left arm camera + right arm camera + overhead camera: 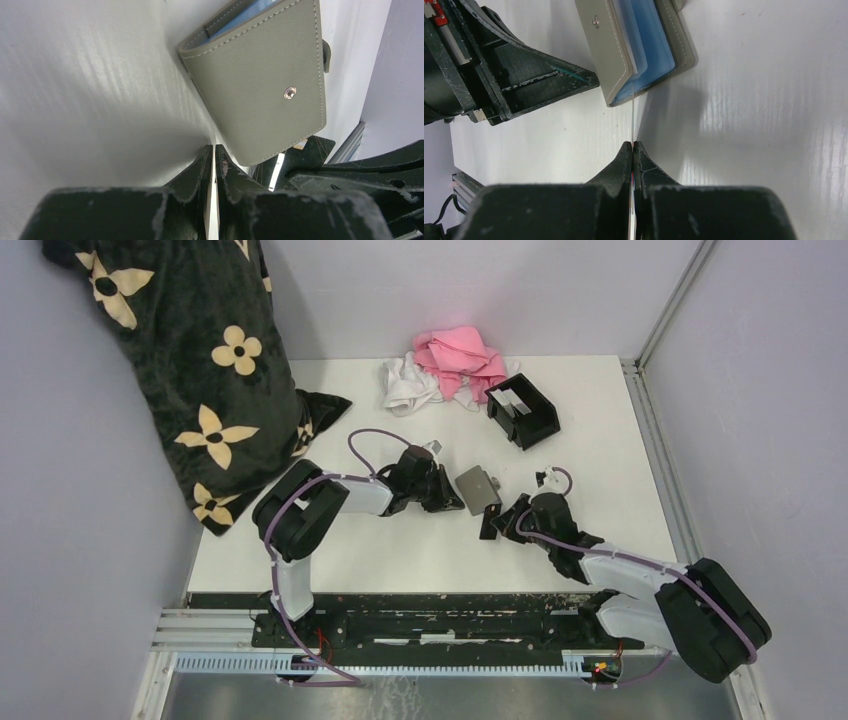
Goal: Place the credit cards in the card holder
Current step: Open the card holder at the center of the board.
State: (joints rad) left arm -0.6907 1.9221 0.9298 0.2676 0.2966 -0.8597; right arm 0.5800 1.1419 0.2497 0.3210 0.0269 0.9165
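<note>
From up top: the grey wallet (478,488) sits mid-table (400,550) with both arms crowding it; left gripper (450,500) is at its left edge and right gripper (493,520) just off its near corner; a black bin (522,410) stands well apart toward the back right, open top up, right beside the pink cloth (458,355) and white cloth (408,385); a stretch of bare table runs between wallet and bin, and a wider strip along the near edge; a big black flowered cloth (200,370) spills over the back-left corner.

Left wrist cam: the fingers are nearly together with a thin pale sliver in the slit; honestly can't tell if that's something pinched or just table showing through; the wallet's stitched corner is just beside the right fingertip, snap button facing up.

Right wrist cam: jaws are clamped on a credit card (632,115) seen dead edge-on, just a hairline; its far end is tucked into the wallet's fold by the blue lining; the left arm's finger touches the wallet's grey flap; bare table to the right.
</note>
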